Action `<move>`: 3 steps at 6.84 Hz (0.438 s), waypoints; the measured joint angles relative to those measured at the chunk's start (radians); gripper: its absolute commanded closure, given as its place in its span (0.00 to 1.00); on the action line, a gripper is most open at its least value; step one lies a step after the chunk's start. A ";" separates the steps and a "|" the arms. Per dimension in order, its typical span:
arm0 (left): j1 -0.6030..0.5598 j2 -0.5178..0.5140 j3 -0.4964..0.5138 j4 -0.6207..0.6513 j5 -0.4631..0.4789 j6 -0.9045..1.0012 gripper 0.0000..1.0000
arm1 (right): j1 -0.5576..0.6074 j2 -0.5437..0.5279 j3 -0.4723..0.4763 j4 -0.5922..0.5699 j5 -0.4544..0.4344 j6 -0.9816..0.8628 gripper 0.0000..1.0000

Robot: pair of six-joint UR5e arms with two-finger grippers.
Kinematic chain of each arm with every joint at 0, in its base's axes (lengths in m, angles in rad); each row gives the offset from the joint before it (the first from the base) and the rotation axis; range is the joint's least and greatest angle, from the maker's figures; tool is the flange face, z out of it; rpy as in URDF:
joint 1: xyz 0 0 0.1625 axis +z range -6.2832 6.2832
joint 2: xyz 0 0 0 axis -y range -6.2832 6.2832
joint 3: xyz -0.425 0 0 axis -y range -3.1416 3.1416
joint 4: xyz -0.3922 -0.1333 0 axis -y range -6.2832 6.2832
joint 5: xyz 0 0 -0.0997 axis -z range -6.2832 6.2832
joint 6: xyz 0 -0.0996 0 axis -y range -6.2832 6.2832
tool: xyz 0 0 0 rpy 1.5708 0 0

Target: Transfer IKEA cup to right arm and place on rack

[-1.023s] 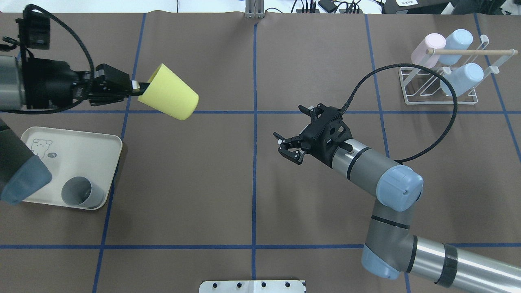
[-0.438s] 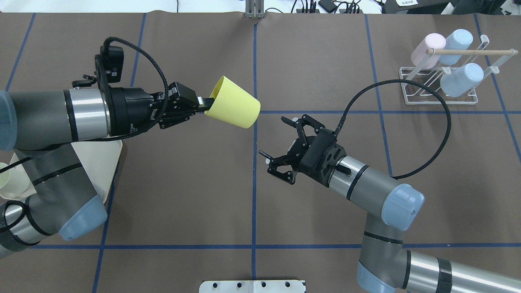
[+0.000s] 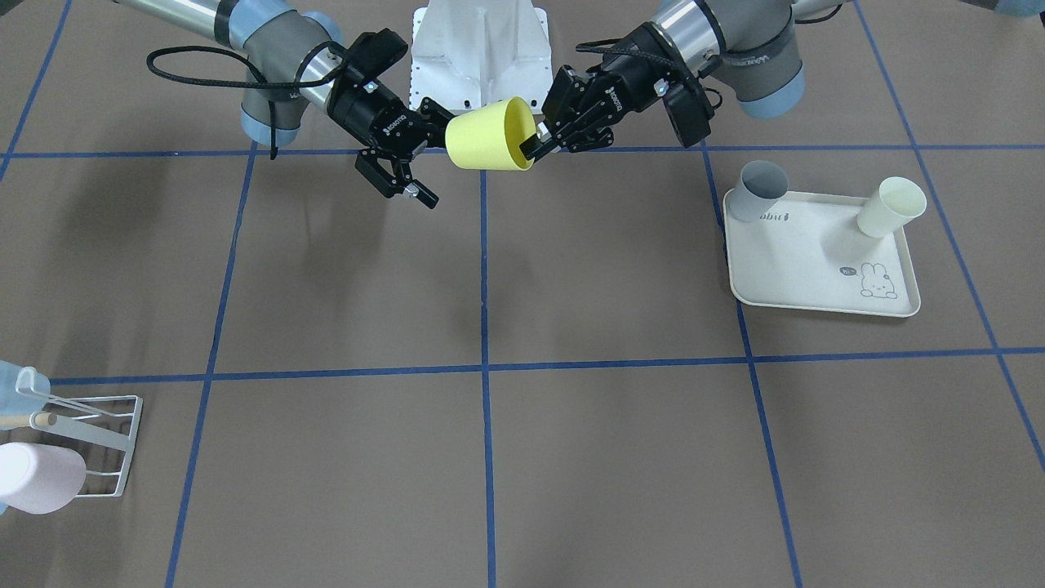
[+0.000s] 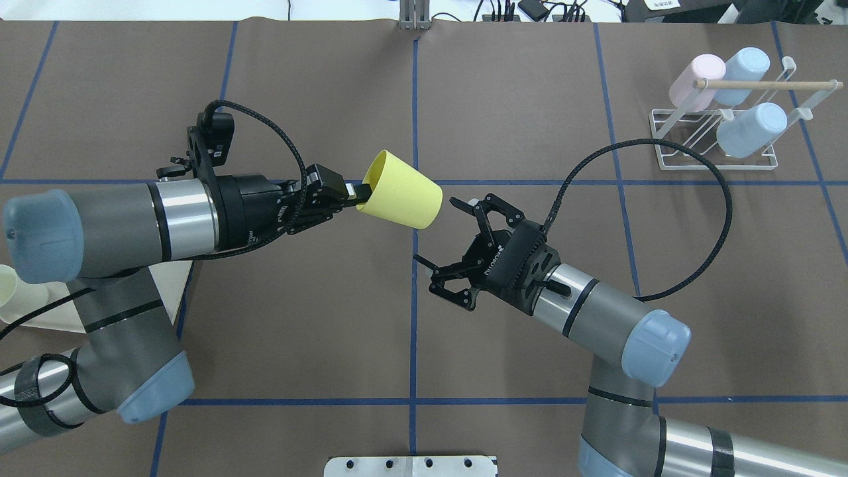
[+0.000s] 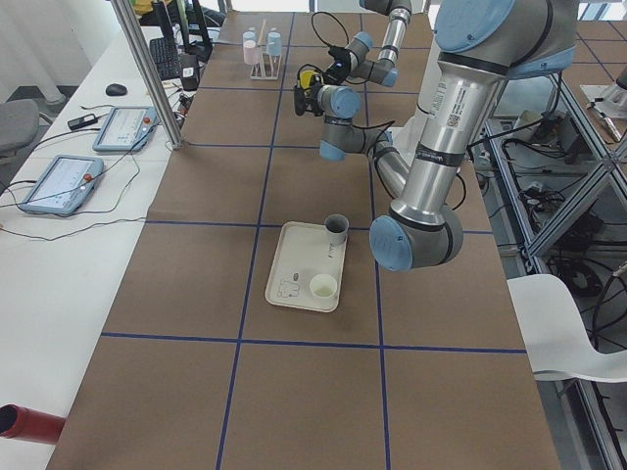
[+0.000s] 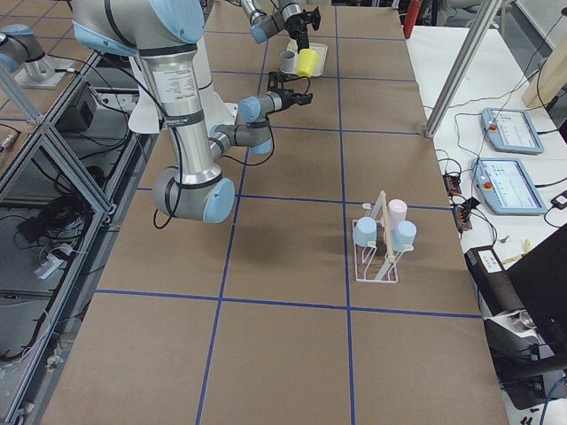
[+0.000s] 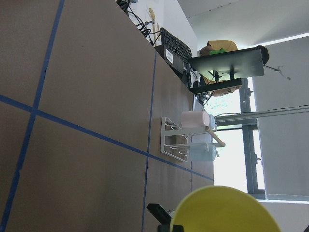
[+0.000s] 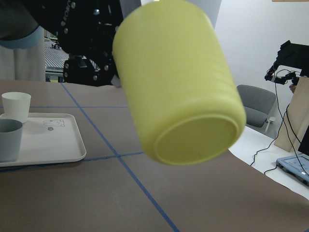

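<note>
Within the last few seconds the left arm has swung in from the left edge of the tabletop (image 4: 298,318) and carried the yellow IKEA cup (image 4: 399,199) to the centre line. The right arm has come forward to meet it. The cup now hangs in the air over the middle of the tabletop. It lies almost on its side, with its base turned toward the right arm.

The left end effector (image 4: 358,194) is clamped on the rim of the cup, one finger inside the mouth and one outside. The right end effector (image 4: 438,230) has its jaws spread wide. It stands just beside the base of the cup and, in the overhead view, does not touch it yet. In the right wrist view the cup fills a large part of the picture, so the approach looks nearly finished.

For the task this means that the hand-over is about to begin but no transfer has happened. I judge that the right jaws must first come around the body of the cup and close before the left ones let go. The rack (image 4: 702,167) is well apart, at the far right, and already carries a pink cup (image 4: 689,79) and two light blue cups (image 4: 752,126).
</note>
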 measured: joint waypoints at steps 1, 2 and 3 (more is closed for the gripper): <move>0.009 -0.003 0.013 0.000 0.007 0.002 1.00 | -0.002 0.000 0.006 0.001 0.000 0.000 0.00; 0.012 -0.014 0.034 0.000 0.009 0.005 1.00 | -0.003 0.000 0.010 0.000 -0.001 -0.002 0.00; 0.012 -0.027 0.053 0.000 0.009 0.007 1.00 | -0.004 -0.001 0.012 0.000 -0.001 -0.005 0.00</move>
